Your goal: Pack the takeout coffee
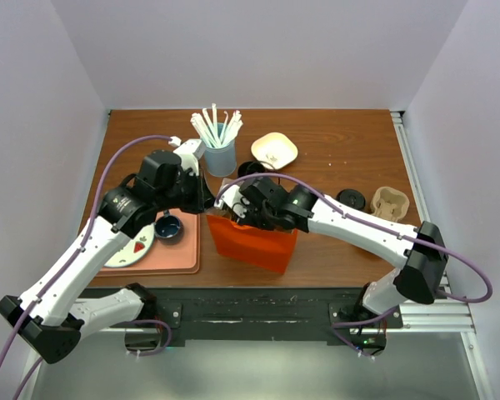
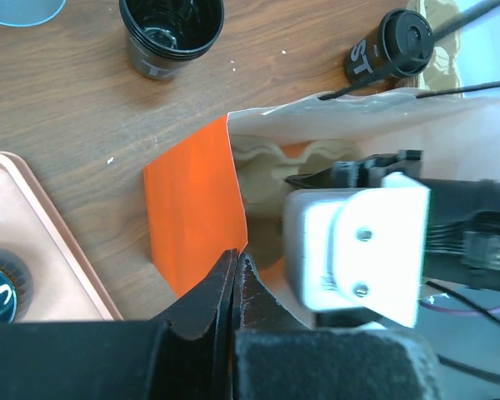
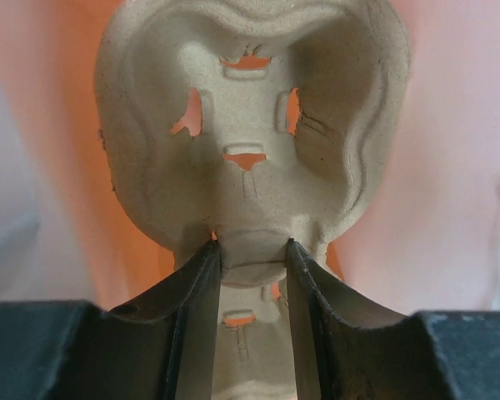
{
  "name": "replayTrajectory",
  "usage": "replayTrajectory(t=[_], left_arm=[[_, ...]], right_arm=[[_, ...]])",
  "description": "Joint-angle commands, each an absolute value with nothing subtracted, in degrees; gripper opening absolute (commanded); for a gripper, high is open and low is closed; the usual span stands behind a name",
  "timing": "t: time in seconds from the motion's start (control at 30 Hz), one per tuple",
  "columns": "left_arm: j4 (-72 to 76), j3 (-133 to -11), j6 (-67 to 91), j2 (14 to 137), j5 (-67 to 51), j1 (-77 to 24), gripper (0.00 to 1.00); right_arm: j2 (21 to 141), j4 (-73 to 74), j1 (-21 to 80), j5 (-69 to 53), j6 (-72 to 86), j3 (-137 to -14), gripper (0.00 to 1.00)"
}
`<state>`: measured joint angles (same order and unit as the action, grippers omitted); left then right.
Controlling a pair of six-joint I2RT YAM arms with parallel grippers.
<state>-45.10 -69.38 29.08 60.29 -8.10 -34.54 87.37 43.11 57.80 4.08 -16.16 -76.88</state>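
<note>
The takeout coffee (image 1: 351, 199), a small black cup with a black lid, stands on the table right of the orange paper bag (image 1: 252, 243). It also shows in the left wrist view (image 2: 389, 46), beyond the bag (image 2: 187, 212). My left gripper (image 2: 236, 258) is shut on the bag's left rim and holds its mouth open (image 1: 207, 202). My right gripper (image 3: 250, 248) reaches down inside the bag (image 1: 243, 212). Its fingers are closed on the middle ridge of a pulp cup carrier (image 3: 250, 133) low in the bag.
An open black cup (image 1: 252, 169) stands behind the bag, beside a blue tumbler of straws (image 1: 220, 156) and a beige bowl (image 1: 274, 150). A second pulp carrier (image 1: 390, 202) sits at the right. A pink tray (image 1: 179, 258) holds a dark blue mug (image 1: 168, 226) and a plate (image 1: 133, 247).
</note>
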Motion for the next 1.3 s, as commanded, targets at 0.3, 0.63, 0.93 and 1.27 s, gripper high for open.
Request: replayTrajectory(t=[0.3, 0.63, 0.93, 1.27], left_arm=[[-44.5, -71.3, 31.6, 60.6, -9.8, -34.5, 0.08], [-46.0, -72.2, 31.8, 61.4, -9.1, -34.5, 0.17], [-49.0, -79.4, 28.9, 65.2, -4.7, -34.5, 0.48], [-50.1, -79.1, 25.6, 69.9, -4.9, -34.5, 0.32]], right_arm=[[87.2, 38.8, 57.7, 8.6, -13.4, -74.0, 0.60], [82.5, 40.8, 57.7, 8.7, -11.3, -84.1, 0.71], [79.5, 42.5, 57.3, 4.2, -7.0, -93.2, 0.70], [76.6, 42.4, 57.4, 2.6, 8.3, -103.4, 0.68]])
